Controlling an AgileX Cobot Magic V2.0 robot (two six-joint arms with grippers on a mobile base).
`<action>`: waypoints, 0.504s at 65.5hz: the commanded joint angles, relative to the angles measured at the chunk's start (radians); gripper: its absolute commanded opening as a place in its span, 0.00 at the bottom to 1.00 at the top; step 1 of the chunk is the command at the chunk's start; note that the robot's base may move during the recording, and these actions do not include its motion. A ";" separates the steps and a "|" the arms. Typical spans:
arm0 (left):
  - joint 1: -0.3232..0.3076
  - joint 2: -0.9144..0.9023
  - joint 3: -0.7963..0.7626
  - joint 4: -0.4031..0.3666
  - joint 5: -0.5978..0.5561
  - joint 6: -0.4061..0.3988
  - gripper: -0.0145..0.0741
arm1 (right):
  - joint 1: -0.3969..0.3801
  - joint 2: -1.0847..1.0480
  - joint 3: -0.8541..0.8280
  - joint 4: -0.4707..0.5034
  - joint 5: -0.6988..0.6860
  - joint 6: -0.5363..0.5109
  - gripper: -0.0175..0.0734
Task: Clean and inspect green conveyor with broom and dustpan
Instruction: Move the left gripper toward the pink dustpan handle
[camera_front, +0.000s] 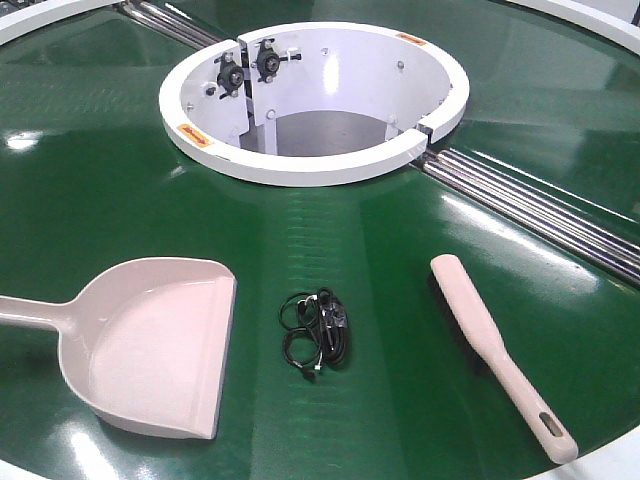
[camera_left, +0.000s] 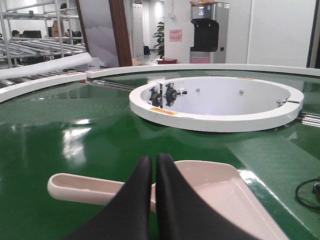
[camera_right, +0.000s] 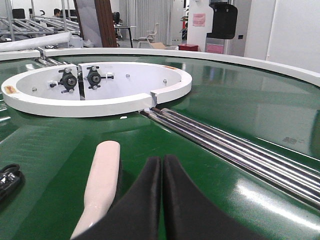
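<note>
Front view: the green conveyor (camera_front: 100, 200) fills the frame, glossy, curving round a white ring (camera_front: 300, 165), with silver metal rods (camera_front: 540, 205) running from the ring toward the belt's far right edge. The dustpan (camera_front: 150, 345) lies flat toward the near left edge, lip facing right, handle pointing off to the left. The broom (camera_front: 490, 340) lies toward the near right edge, head toward the ring, slotted handle end close to the near right rim. A black cable bundle (camera_front: 318, 333) sits between them, apart from both. No gripper in this view. Left wrist view: the left gripper (camera_left: 154, 159) has its two black fingers (camera_left: 140, 185) pressed together with only a hairline seam, nothing between them. The dustpan (camera_left: 220, 190) lies directly beyond the tips; its handle passes behind them to the left and its pan spreads to their right. Contact between tips and pan cannot be told. The ring (camera_left: 215, 120) lies farther on, and the cable (camera_left: 307, 192) shows at the right margin. Right wrist view: the right gripper (camera_right: 162, 160) is likewise closed tight and empty. The broom (camera_right: 102, 175) lies on the belt just left of the fingers (camera_right: 142, 200), not touching them, rounded head end pointing toward the ring (camera_right: 100, 102). The rods (camera_right: 240, 147) run to the right of the fingertips.
</note>
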 joint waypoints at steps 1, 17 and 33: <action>-0.005 -0.014 0.011 -0.009 -0.071 0.000 0.16 | -0.003 -0.010 0.003 -0.005 -0.073 -0.010 0.18; -0.005 -0.014 0.011 -0.009 -0.071 0.000 0.16 | -0.003 -0.010 0.003 -0.005 -0.073 -0.010 0.18; -0.005 -0.014 0.011 -0.009 -0.071 0.000 0.16 | -0.003 -0.010 0.003 -0.005 -0.073 -0.010 0.18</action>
